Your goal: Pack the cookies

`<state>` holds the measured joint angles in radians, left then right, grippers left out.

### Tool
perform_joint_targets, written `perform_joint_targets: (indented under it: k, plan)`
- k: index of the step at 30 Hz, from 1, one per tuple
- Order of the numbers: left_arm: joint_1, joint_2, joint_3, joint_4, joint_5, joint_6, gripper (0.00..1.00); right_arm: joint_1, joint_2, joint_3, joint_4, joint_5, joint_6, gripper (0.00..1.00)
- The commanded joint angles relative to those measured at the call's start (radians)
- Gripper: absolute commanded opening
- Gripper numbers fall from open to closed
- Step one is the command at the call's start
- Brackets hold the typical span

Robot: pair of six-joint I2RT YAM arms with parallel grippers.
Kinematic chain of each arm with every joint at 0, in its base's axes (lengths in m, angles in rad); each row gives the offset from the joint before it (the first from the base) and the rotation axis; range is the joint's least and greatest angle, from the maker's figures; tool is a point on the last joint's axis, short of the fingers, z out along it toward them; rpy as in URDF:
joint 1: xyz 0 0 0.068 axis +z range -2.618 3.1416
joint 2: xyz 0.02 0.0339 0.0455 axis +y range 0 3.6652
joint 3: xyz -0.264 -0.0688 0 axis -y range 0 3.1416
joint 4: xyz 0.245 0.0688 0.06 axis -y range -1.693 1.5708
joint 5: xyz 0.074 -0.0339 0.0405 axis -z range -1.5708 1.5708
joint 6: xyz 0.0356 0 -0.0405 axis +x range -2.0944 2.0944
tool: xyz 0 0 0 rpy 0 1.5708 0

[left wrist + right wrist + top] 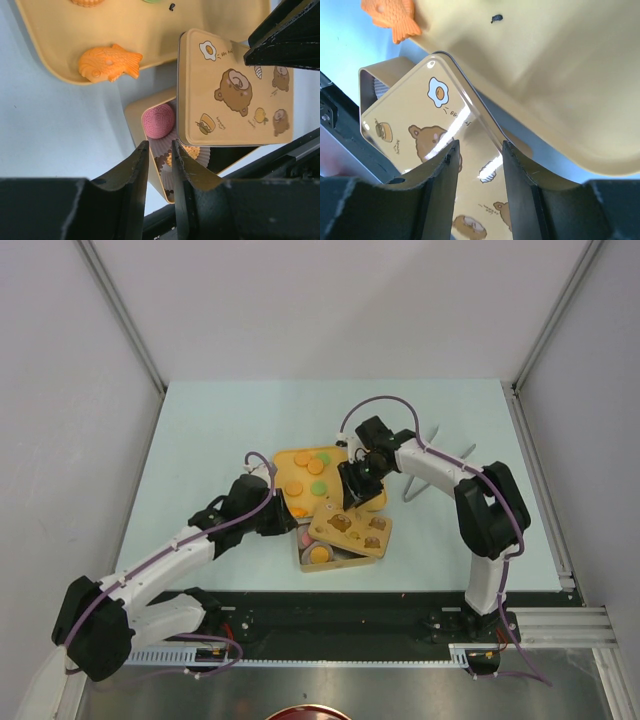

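- Mostly, the small round flat cookies (294,489), orange with a few green, lie loose on a yellow plastic tray (285,472) at mid-table.
- One pink round cookie (159,120) already sits in a white crinkled paper cup (165,147) inside the tan rectangular tin box (134,120), and an orange disc (320,555) shows in the box's near corner.
- An orange fish-shaped piece (107,62) rests on the tray's edge nearest the box.
- A tan flat lid printed with cartoon bears (235,95) lies askew over the box, leaving its left end uncovered.
- The left gripper (160,145) hangs over that uncovered end with its fingers nearly together. The box wall runs through the slim gap, and I cannot tell if they pinch it.
- The right gripper (480,145) has its fingers spread over the lid's far edge.
- Everything stands on a pale blue table (200,440).
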<state>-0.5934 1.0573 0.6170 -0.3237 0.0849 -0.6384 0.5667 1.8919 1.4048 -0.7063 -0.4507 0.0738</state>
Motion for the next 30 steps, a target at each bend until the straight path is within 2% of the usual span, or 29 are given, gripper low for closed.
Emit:
perform_joint_targets:
  k: [1,9,30]
  plan:
    - [-0.006,-0.008,0.009,0.014,-0.002,-0.009,0.3,-0.004,-0.011,0.031,0.028,0.027,0.012,0.44]
    - [-0.009,-0.002,0.012,0.018,0.001,-0.01,0.3,-0.002,-0.053,0.037,0.039,0.032,0.017,0.45]
    - [-0.013,0.029,0.013,0.015,0.009,-0.015,0.3,0.068,-0.04,-0.024,0.054,-0.111,-0.052,0.4]
